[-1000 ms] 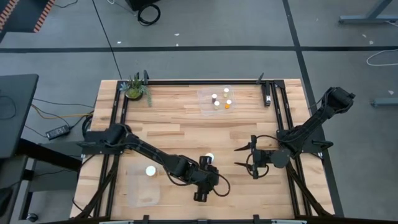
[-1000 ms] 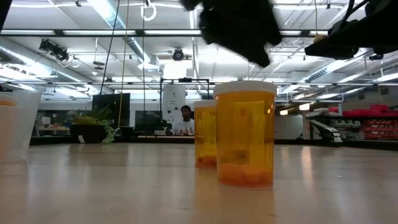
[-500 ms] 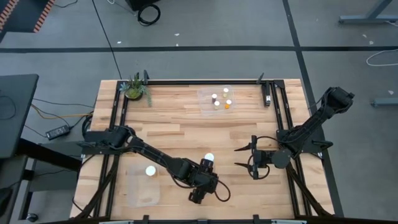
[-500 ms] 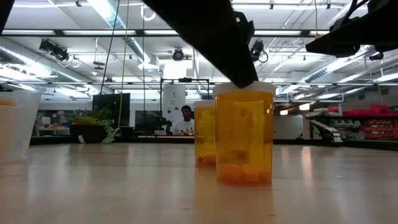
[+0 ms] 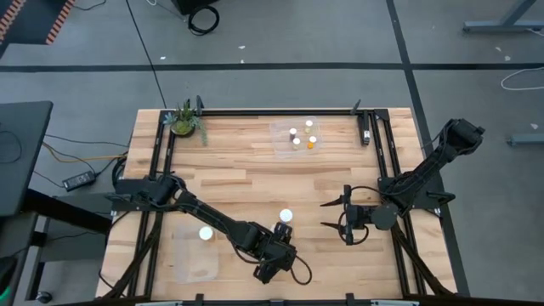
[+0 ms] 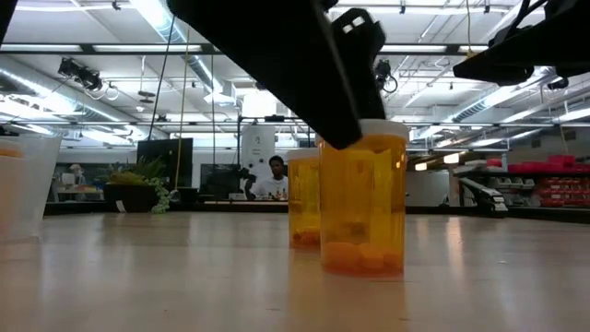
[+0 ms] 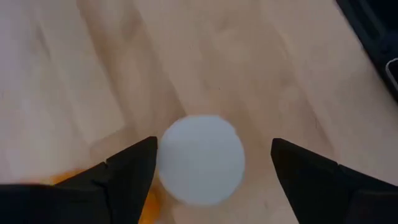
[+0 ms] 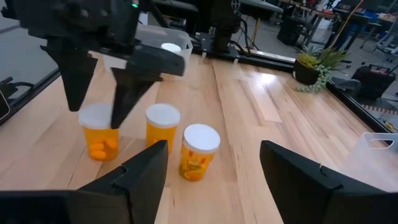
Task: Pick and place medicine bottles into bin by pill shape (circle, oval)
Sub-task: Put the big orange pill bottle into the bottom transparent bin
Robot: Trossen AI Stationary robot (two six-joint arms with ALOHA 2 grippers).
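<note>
Three orange medicine bottles with white caps stand upright in a row near the table's middle front (image 8: 163,127). My left gripper (image 8: 102,93) hangs open over the one closest to the near edge (image 8: 99,134). Its fingers stand either side of that bottle's white cap (image 7: 200,158); I cannot tell whether they touch it. In the low view its dark fingers (image 6: 313,83) reach down to the front bottle (image 6: 362,198). My right gripper (image 5: 330,214) waits open to the right of the row, holding nothing.
A clear bin (image 5: 195,255) at the near left holds one white-capped bottle (image 5: 205,232). Another clear bin (image 5: 297,136) at the far middle holds several small bottles. A green potted plant (image 5: 184,121) stands at the far left corner. A person shows in the room behind (image 6: 275,177).
My left gripper has come down toward the near edge onto the front bottle, its wrist rolling; in the low view its fingers have sunk from above the cap to level with it. The bottles have not moved.
</note>
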